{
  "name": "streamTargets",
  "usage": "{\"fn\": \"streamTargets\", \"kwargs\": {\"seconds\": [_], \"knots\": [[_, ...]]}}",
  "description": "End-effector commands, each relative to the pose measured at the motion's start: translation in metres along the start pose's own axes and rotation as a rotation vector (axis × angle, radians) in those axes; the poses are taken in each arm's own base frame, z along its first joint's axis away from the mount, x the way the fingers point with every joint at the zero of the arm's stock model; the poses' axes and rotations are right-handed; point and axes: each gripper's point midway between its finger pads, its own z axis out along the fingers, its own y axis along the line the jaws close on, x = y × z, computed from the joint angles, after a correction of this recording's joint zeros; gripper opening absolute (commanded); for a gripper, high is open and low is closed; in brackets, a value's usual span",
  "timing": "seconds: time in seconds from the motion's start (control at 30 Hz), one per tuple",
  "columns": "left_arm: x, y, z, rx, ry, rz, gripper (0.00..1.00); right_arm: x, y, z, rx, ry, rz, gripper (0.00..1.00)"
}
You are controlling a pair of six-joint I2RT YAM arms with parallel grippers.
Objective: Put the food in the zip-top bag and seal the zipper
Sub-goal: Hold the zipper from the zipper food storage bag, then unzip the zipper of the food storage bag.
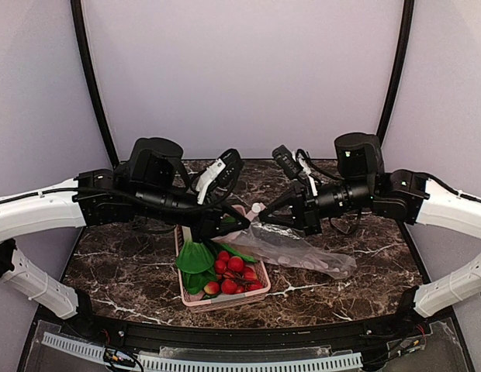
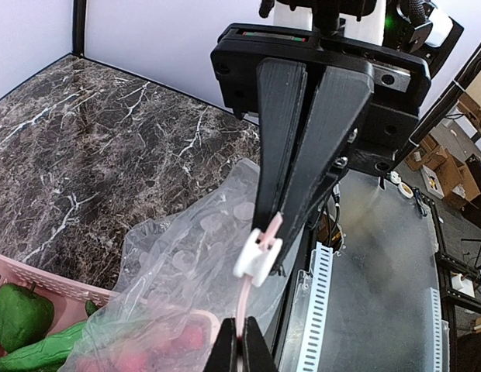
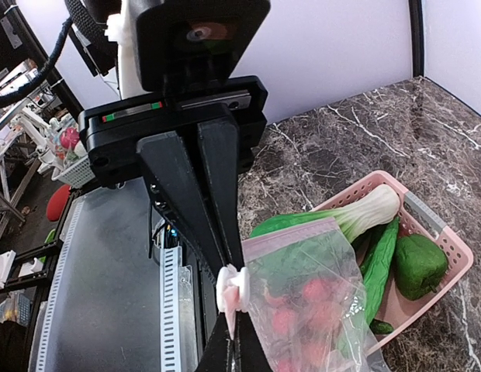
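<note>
Left fingers (image 2: 227,358) and right fingers (image 3: 221,360), each pair pressed together, pinch the pale pink zipper strip (image 2: 244,304) of a clear floppy plastic bag (image 1: 302,252), whose body trails onto the dark marble worktop (image 1: 132,263). The toy bok choy (image 3: 365,213), cucumber (image 3: 380,263) and green pepper (image 3: 417,263) lie in a pink slatted basket (image 1: 225,302) beside red round toy pieces (image 1: 234,267).

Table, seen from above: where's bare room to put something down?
Bare marble lies left of the basket out to the table edge, and near right, past the bag. The middle is crowded: left gripper and right gripper meet there, shut on the zipper.
</note>
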Motion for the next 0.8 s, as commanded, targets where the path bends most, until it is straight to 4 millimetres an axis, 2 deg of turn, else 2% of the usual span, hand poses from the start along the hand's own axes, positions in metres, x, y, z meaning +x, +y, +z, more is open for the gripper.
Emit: {"fn": "streamTargets", "kwargs": {"seconds": [0.0, 0.07, 0.13, 0.2, 0.27, 0.47, 0.77], "knots": [[-0.003, -0.004, -0.010, 0.009, -0.022, 0.001, 0.01, -0.003, 0.003, 0.002, -0.011, -0.022, -0.016, 0.00], [-0.006, -0.005, -0.011, 0.011, -0.029, 0.005, 0.10, -0.003, 0.003, 0.002, -0.013, -0.022, -0.016, 0.00], [-0.011, -0.004, -0.012, 0.005, -0.039, 0.007, 0.28, -0.002, 0.004, 0.002, -0.019, -0.020, -0.015, 0.00], [-0.017, -0.001, -0.014, -0.012, -0.044, 0.001, 0.39, -0.001, 0.005, 0.002, -0.023, -0.017, -0.013, 0.00], [-0.026, -0.002, -0.016, -0.004, -0.057, 0.007, 0.43, 0.000, 0.005, 0.002, -0.027, -0.015, -0.011, 0.00], [-0.047, -0.012, -0.020, 0.077, -0.120, 0.026, 0.45, 0.002, 0.007, 0.003, -0.044, -0.007, -0.003, 0.00], [-0.050, -0.013, -0.012, 0.119, -0.106, 0.020, 0.36, 0.001, 0.009, 0.002, -0.048, -0.010, -0.002, 0.00]]}}
